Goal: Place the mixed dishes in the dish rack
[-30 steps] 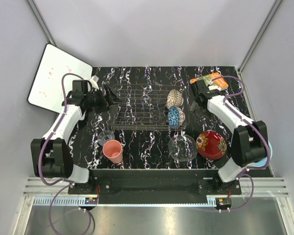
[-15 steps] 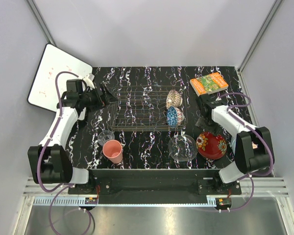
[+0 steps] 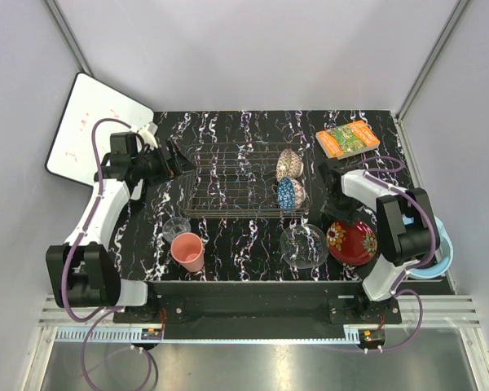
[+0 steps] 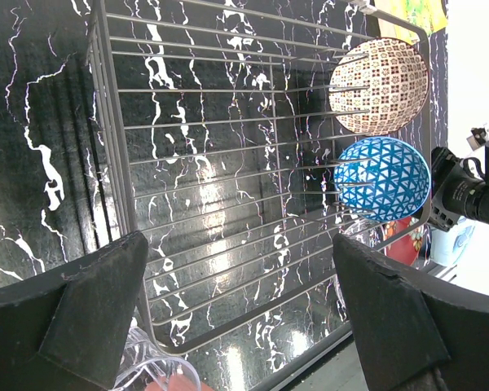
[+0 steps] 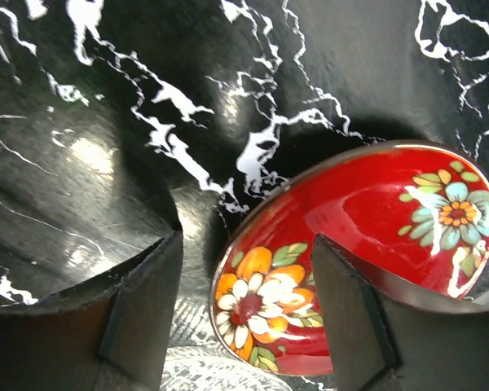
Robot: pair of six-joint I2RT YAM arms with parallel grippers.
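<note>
The right gripper (image 5: pixel 246 240), jaws spread, hung over the red flower-rimmed dish (image 5: pixel 367 236). The left gripper (image 4: pixel 240 240) gaped wide at the dish rack's (image 4: pixel 110 130) left end.

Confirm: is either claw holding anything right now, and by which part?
Nothing is held. The left claw hangs open by the dish rack's end. The right claw is open, straddling the red flower-rimmed dish's rim, not clamped.

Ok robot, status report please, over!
Left gripper open, empty, beside dish rack. Right gripper open over red dish rim. Blue bowl, tan bowl racked. Glass plate close by dish.
</note>
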